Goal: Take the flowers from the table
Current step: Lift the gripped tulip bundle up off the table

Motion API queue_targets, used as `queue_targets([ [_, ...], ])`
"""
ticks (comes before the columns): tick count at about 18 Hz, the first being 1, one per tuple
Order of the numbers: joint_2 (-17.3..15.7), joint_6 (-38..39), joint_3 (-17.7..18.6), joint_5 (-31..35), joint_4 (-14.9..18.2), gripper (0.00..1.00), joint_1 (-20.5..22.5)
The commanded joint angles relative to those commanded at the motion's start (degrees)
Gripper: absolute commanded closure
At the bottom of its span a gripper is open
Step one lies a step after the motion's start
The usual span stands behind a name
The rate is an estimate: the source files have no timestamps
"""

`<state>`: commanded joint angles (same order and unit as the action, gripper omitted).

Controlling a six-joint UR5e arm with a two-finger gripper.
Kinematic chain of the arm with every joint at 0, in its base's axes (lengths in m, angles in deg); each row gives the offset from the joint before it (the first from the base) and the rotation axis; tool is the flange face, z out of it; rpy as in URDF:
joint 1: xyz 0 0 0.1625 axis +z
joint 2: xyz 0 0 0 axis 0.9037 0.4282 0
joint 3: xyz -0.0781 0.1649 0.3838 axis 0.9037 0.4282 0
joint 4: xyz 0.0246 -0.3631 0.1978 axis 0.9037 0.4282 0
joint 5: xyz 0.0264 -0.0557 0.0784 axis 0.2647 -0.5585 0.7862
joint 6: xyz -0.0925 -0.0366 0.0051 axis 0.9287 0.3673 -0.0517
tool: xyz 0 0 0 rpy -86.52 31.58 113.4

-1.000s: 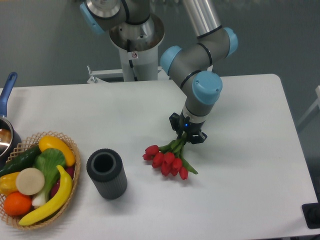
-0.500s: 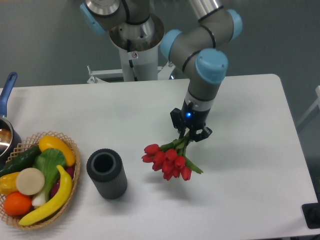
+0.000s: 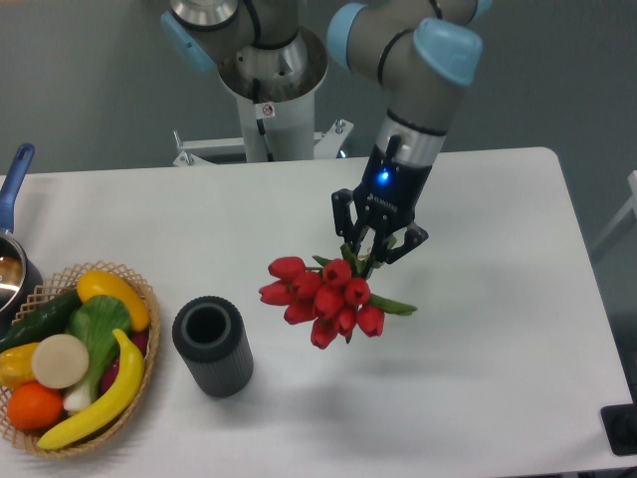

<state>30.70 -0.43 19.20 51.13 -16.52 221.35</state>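
At the near edge of the surface, toward 8 o'clock, sits a woven basket holding a yellow banana, an orange, a pale round slice, a leafy green vegetable, a dark green cucumber and a yellow pepper. Just beside the basket, at its 3 o'clock, a dark ribbed cylindrical cup stands upright, mouth open to the top; apart from the basket, not touching.

Centre of view: the flowers, a bunch of red tulip buds on green stems. Buds point toward 7 o'clock, stems run up toward 1 o'clock into the tool. A faint shadow lies on the surface below and right of the buds; the bunch appears lifted clear of the surface, though contact cannot be ruled out from this one view. One green leaf sticks out at 3 o'clock from the buds.

Tool: black two-finger unit, fingers clenched around the stems just above the buds. Blue indicator light lit on the wrist above it.

Far left edge, 9 o'clock: part of a pot with a blue handle. At 12 o'clock, beyond the surface, the arm's white base column and grey arm links with light blue joint caps.
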Motion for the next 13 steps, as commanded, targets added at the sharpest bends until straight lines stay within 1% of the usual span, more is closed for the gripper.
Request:
queue_targets([
  [5, -0.9, 3.6, -0.4, -6.8, 0.0, 0.67, 2.8],
  [9, -1.1, 3.5, -0.5, -7.5, -0.1, 0.67, 3.4],
  [13, -1.4, 3.6, -0.4, -11.1, -0.1, 0.67, 4.8],
])
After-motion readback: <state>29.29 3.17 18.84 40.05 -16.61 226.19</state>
